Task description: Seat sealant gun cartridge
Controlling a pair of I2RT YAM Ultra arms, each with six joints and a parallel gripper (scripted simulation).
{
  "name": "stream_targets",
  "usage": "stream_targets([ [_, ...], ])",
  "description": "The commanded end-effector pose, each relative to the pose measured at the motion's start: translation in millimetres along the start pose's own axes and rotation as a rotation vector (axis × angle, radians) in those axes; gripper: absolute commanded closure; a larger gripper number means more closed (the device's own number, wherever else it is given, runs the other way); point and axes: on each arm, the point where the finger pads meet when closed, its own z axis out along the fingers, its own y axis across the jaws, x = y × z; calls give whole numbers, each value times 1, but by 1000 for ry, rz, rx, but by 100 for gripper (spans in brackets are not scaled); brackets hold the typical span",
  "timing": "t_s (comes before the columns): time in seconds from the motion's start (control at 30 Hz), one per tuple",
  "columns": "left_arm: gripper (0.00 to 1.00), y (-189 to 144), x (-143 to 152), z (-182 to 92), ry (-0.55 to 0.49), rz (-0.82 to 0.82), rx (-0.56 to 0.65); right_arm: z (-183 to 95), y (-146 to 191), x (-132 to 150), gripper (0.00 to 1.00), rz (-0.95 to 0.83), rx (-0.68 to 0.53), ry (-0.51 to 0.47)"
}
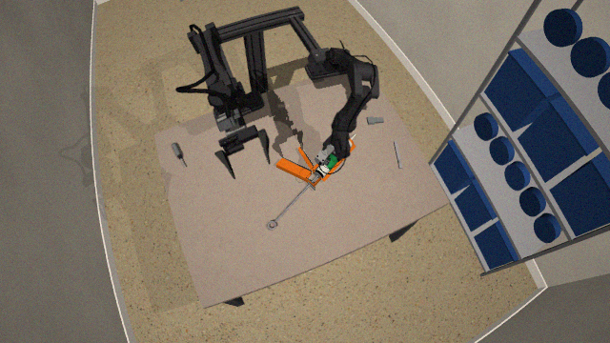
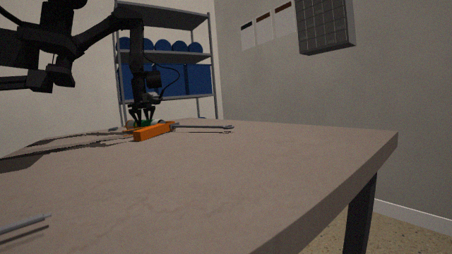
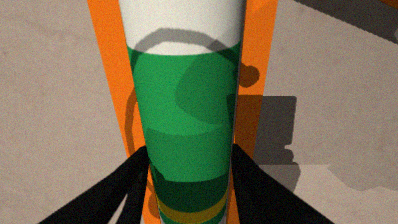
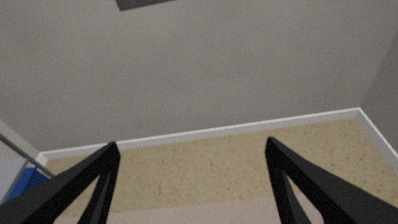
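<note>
The orange sealant gun [image 1: 292, 170] [image 2: 152, 132] [image 3: 111, 65] lies on the table, its plunger rod [image 1: 291, 205] [image 2: 201, 126] drawn far out behind. The green and white cartridge [image 1: 332, 161] [image 3: 185, 110] lies in the gun. The nozzle tip shows pale past the gun's front end in the top view; whether the cartridge sits fully in the front cup is hidden. My left gripper [image 3: 189, 152] [image 2: 144, 123] is slightly open, its fingers straddling the cartridge near the yellow band. My right gripper [image 1: 252, 171] [image 4: 191, 146] is wide open and empty, above the table beside the gun's handle.
A grey-handled tool [image 1: 176, 150] lies near the table's left edge in the top view. A small grey piece [image 1: 375, 120] and a thin rod [image 1: 398, 154] lie beyond the gun's front. A shelf with blue bins [image 1: 519, 102] stands past the table.
</note>
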Motion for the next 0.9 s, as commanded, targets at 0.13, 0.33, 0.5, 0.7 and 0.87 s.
stream_targets([
  [0.13,44,21,-22,-12,-63,-10,-45,-13,4,-30,0,-9,-17,-65],
  [0.33,44,21,-22,-12,-63,-10,-45,-13,4,-30,0,-9,-17,-65],
  [0.5,44,21,-22,-12,-63,-10,-45,-13,4,-30,0,-9,-17,-65],
  [0.7,44,-2,-8,-11,-29,6,-4,-13,4,-30,0,-9,-17,-65],
  [0.87,44,5,-15,-14,-42,6,-17,-13,4,-30,0,-9,-17,-65],
])
